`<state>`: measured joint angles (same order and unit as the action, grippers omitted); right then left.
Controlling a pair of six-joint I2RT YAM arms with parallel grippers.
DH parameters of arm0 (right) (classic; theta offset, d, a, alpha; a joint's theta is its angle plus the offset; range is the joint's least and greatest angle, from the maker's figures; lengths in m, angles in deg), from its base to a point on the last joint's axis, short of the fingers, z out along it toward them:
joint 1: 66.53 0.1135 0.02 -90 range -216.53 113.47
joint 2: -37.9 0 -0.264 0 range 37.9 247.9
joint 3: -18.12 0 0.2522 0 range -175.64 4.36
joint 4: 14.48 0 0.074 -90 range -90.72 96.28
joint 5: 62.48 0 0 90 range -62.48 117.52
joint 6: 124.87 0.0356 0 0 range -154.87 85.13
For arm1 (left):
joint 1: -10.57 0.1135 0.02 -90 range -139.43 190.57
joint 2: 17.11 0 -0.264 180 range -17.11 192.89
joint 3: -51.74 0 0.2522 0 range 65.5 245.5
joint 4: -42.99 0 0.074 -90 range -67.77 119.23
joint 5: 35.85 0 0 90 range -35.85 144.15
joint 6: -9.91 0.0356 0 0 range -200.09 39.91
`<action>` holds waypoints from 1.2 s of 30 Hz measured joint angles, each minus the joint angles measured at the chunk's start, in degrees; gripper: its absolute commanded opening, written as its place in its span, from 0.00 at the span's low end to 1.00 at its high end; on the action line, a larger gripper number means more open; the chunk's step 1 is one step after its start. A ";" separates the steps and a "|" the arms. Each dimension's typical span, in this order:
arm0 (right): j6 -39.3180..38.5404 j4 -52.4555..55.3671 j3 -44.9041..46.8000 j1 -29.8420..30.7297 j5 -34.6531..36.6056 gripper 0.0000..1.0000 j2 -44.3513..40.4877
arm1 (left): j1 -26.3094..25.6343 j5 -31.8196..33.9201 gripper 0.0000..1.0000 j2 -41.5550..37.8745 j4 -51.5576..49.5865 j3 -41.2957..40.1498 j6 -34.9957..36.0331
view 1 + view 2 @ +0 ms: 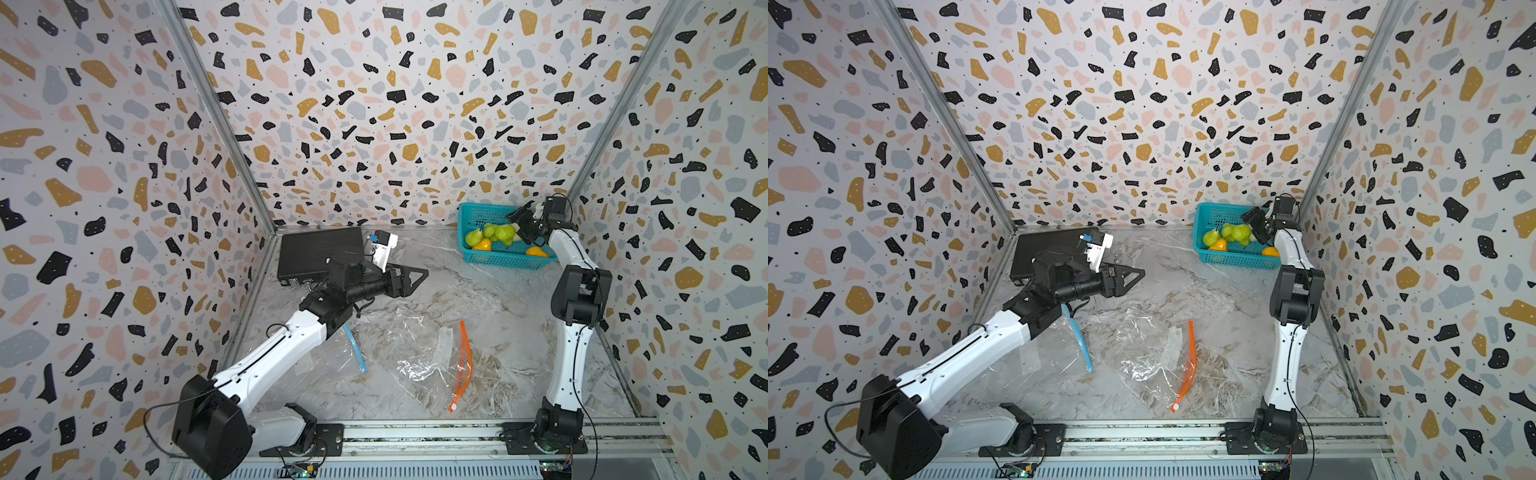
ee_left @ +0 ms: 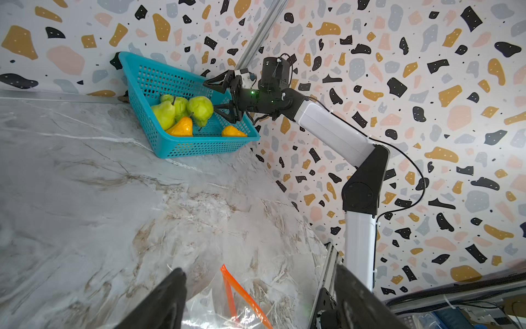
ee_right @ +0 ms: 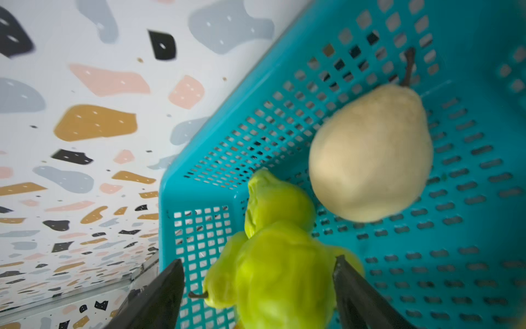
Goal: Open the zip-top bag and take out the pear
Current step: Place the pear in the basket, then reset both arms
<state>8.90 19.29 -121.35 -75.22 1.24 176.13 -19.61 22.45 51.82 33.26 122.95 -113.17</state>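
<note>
The clear zip-top bag [image 1: 419,365] with an orange zip strip [image 1: 464,365] lies flat and crumpled on the marble table, with no pear showing inside it. My left gripper [image 1: 422,276] hovers open above the table behind the bag, its fingers [image 2: 168,302] wide apart with nothing between them. My right gripper [image 1: 517,228] hangs open over the teal basket [image 1: 498,259]. A green pear [image 3: 279,273] lies in the basket between its spread fingers, with a gap on one side. More green pears [image 1: 473,237] lie beside it.
The basket stands at the back right corner and also holds orange pears [image 1: 482,245] and a pale one [image 3: 370,153]. A second clear bag with a blue zip [image 1: 355,349] lies partly under my left arm. A black box [image 1: 316,249] sits at the back left.
</note>
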 measured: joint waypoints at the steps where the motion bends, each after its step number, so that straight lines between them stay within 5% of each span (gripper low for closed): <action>1: -0.44 -0.02 1.16 0.00 -0.09 0.90 -0.96 | 0.24 0.50 0.99 -1.68 -1.11 -0.04 -0.11; 7: -3.34 -2.64 22.88 -0.35 -1.92 0.93 -21.59 | 2.01 6.91 0.99 -16.68 -10.54 0.50 3.85; 13: -11.34 -7.65 56.85 1.49 0.72 1.00 -59.76 | 2.99 21.14 0.99 -32.30 -21.03 -2.29 8.66; 18: -18.45 -10.60 79.28 5.70 8.24 1.00 -83.34 | 4.48 36.28 0.99 -38.49 -23.43 -14.14 11.96; 24: -24.02 -17.55 96.41 6.51 19.96 1.00 -83.93 | 10.36 49.27 0.99 -36.74 -20.13 -29.90 15.10; 29: -27.85 -29.00 104.19 7.28 26.69 1.00 -80.13 | 15.61 55.93 0.99 -36.37 0.15 -43.39 19.85; 36: -32.48 -49.72 105.15 10.01 32.04 1.00 -69.79 | 26.99 53.29 0.99 -10.91 27.28 -50.99 25.44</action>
<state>-23.58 -30.43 -16.20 -65.21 33.28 106.34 7.39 75.73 40.91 60.54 71.96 -87.73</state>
